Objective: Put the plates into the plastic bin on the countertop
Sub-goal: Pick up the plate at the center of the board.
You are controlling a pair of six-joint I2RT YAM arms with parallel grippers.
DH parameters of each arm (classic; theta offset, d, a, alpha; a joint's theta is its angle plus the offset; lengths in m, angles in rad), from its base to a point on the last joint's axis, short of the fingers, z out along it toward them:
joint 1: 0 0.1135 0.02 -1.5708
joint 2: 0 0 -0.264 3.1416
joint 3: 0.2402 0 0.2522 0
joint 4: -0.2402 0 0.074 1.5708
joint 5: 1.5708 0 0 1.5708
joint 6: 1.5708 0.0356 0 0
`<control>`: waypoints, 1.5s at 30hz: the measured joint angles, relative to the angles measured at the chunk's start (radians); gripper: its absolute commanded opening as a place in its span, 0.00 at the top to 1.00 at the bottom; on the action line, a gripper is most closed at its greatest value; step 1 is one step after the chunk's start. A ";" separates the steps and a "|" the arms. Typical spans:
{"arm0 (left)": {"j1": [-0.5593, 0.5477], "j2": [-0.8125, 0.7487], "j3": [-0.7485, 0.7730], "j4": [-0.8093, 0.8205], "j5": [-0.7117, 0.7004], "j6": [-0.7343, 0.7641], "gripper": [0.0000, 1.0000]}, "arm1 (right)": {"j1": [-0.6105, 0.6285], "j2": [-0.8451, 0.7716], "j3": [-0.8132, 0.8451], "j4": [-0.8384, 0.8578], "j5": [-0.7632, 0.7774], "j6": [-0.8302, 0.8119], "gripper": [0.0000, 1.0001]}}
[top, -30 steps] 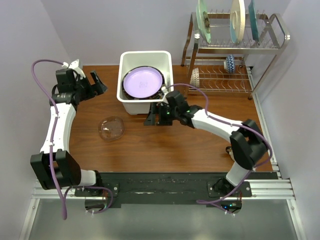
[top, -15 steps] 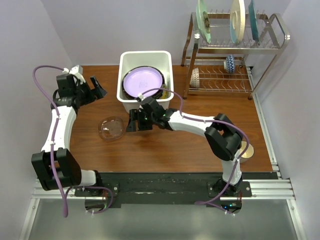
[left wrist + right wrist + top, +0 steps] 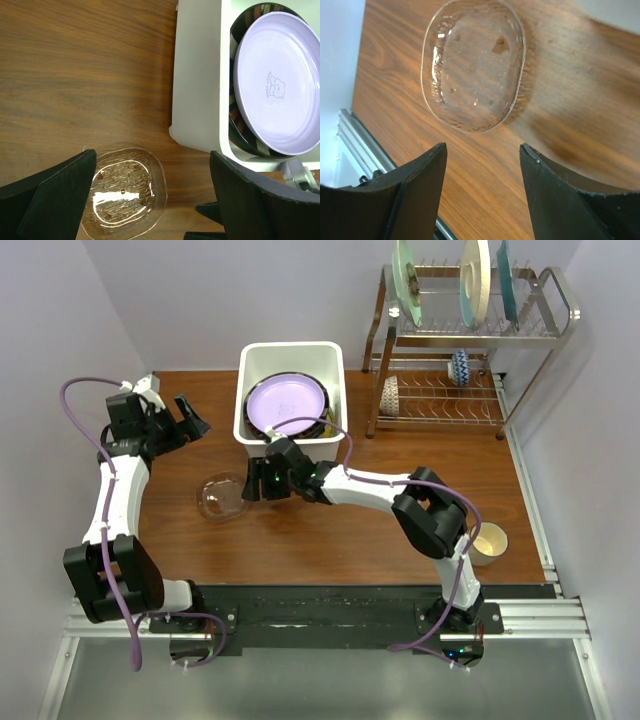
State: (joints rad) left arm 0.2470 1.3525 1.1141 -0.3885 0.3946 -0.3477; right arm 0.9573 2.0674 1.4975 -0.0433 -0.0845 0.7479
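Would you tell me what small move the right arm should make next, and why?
Probably ease the right gripper forward and down until its open jaws straddle the rim of the clear glass plate. It lies flat on the countertop, ahead of the jaws, untouched; the plastic bin already holds the lilac plate.

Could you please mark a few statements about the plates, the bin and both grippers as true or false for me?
1. The lilac plate lies topmost in the plastic bin. True.
2. The clear glass plate is in the bin. False: it lies on the countertop, outside the bin.
3. The right gripper is shut on the clear glass plate. False: its jaws are open and empty, just short of the plate.
4. The left gripper is open and empty. True.
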 measured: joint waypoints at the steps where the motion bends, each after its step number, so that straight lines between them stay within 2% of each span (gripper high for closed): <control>1: 0.002 0.000 0.000 0.002 0.005 0.000 0.00 | 0.011 0.000 0.000 0.001 0.021 0.000 0.37; 7: 0.021 -0.005 -0.009 0.028 0.038 -0.003 0.00 | 0.102 0.002 -0.056 0.044 0.153 0.004 0.39; 12: 0.029 -0.007 -0.020 0.034 0.060 -0.008 0.00 | 0.166 0.008 -0.130 0.110 0.268 0.015 0.43; 16: 0.029 -0.007 -0.025 0.036 0.075 -0.008 0.00 | 0.176 0.008 -0.193 0.209 0.350 0.033 0.47; 23: 0.033 -0.007 -0.032 0.042 0.089 -0.008 0.00 | 0.172 0.009 -0.281 0.361 0.441 0.090 0.48; 34: 0.034 -0.007 -0.033 0.045 0.099 -0.008 0.00 | 0.172 0.114 -0.224 0.502 0.469 0.195 0.51; 41: 0.039 -0.007 -0.034 0.046 0.101 -0.008 0.00 | 0.172 0.166 -0.158 0.500 0.492 0.238 0.59; 45: 0.041 -0.007 -0.034 0.051 0.103 -0.008 0.00 | 0.172 0.174 -0.142 0.484 0.503 0.248 0.68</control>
State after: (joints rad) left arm 0.2878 1.3457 1.0801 -0.3370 0.4976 -0.3557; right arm 1.1294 2.2417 1.3560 0.4412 0.4183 0.9962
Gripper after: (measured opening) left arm 0.996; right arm 0.382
